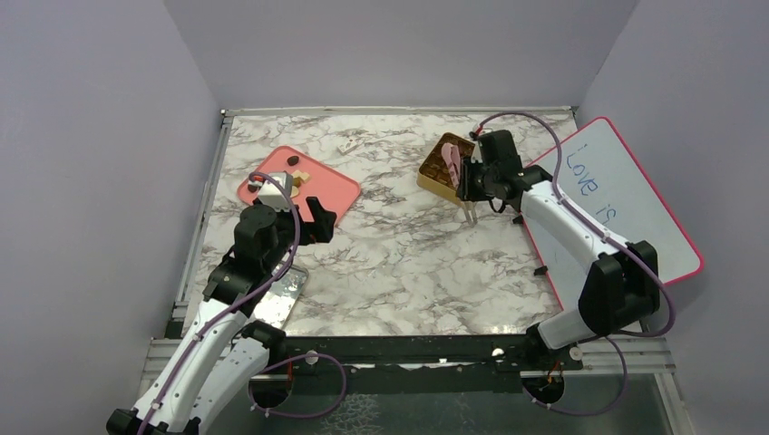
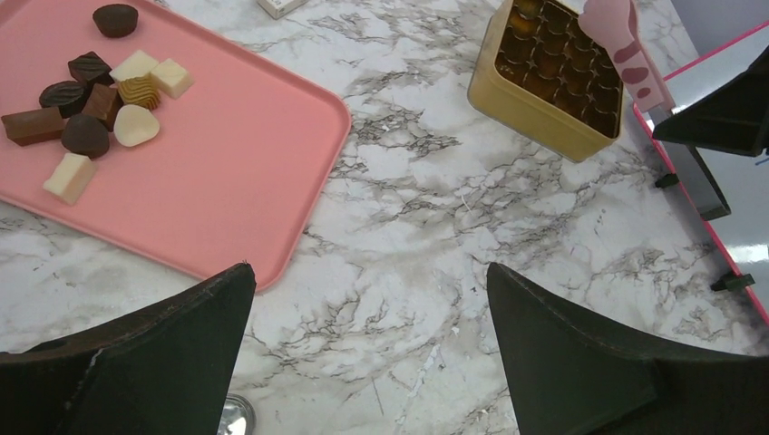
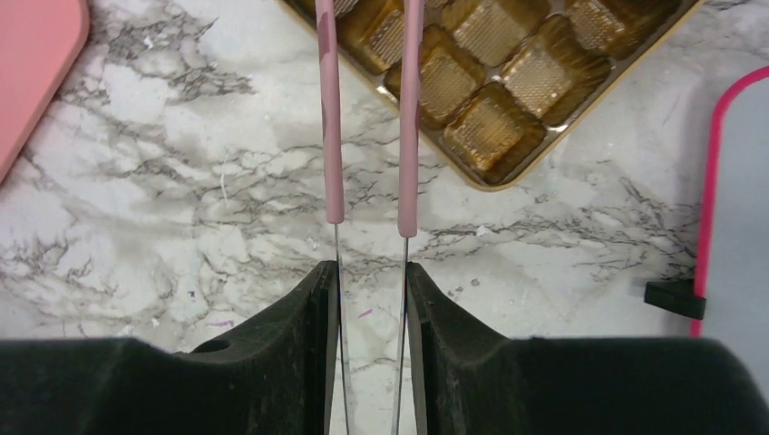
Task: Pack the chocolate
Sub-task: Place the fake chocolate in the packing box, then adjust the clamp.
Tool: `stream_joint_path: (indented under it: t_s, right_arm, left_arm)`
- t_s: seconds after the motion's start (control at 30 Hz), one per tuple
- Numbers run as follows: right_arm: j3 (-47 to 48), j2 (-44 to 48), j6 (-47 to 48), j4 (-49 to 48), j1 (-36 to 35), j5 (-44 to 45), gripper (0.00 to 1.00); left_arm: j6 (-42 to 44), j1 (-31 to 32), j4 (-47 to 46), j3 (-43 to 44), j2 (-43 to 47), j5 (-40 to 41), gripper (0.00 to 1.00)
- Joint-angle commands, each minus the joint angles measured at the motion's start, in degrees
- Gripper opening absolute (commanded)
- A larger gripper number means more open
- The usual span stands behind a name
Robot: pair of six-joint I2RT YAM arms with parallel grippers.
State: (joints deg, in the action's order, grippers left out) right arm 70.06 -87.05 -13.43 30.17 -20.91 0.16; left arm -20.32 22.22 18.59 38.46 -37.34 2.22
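The chocolate (image 2: 91,95) is a cluster of dark brown and cream pieces on the far left of a pink tray (image 2: 227,154); from above, a dark piece of chocolate (image 1: 293,160) shows on that tray (image 1: 331,188). My left gripper (image 2: 367,299) hangs open over bare marble just off the tray's near corner, seen from above as the left gripper (image 1: 299,207). My right gripper (image 3: 370,281) is shut on the metal arms of pink tweezers (image 3: 331,118). Their pink end reaches over the gold gridded box (image 3: 490,127), whose visible cells are empty. From above, the right gripper (image 1: 467,178) sits beside the box (image 1: 433,172).
A pink-framed whiteboard (image 1: 626,199) with writing lies at the right, its edge (image 3: 712,181) close to the box. A black clip (image 3: 676,297) lies by it. A shiny silver object (image 1: 281,294) rests near the left arm. Grey walls enclose the table.
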Motion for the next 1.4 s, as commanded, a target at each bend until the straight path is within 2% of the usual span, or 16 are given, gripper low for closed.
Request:
stream_joint_path:
  t_s: [0.0,0.23,0.43,0.6,0.8,1.0,1.37]
  right_arm:
    - [-5.26,4.27,-0.44,-5.65,-3.66,-0.76,0.35]
    - [-8.83,5.35,-2.08,-8.03,-11.09,3.1,0.35]
    - [-9.79,1.07,-2.66,-11.11,-18.37,6.58,0.35]
    - [-11.21,-3.58,-1.51,-15.37,-24.12,12.84,0.35]
    - [-13.81,-9.4,-0.4,-22.67,-26.92,10.89,0.35]
    - [-13.98,-14.4,-0.9,-24.17,-29.83,16.62,0.39]
    - [-21.22,-12.64,-3.23,-29.53,-31.04,20.24,0.47]
  left_arm:
    - [1.18,-0.24,0.52,1.53,0.83,-2.01,0.99]
    - [1.84,-0.24,0.64,1.4,2.63,0.19,0.99]
    - [1.67,-0.24,0.65,1.28,7.29,4.79,0.99]
    - [1.47,-0.24,-0.06,0.33,11.75,8.5,0.99]
    - [1.25,-0.24,-0.42,-0.16,13.61,10.15,0.99]
    - [1.48,-0.24,-0.41,-0.17,12.98,10.01,0.99]
    - [1.1,-0.24,-0.4,-0.22,11.37,8.56,0.99]
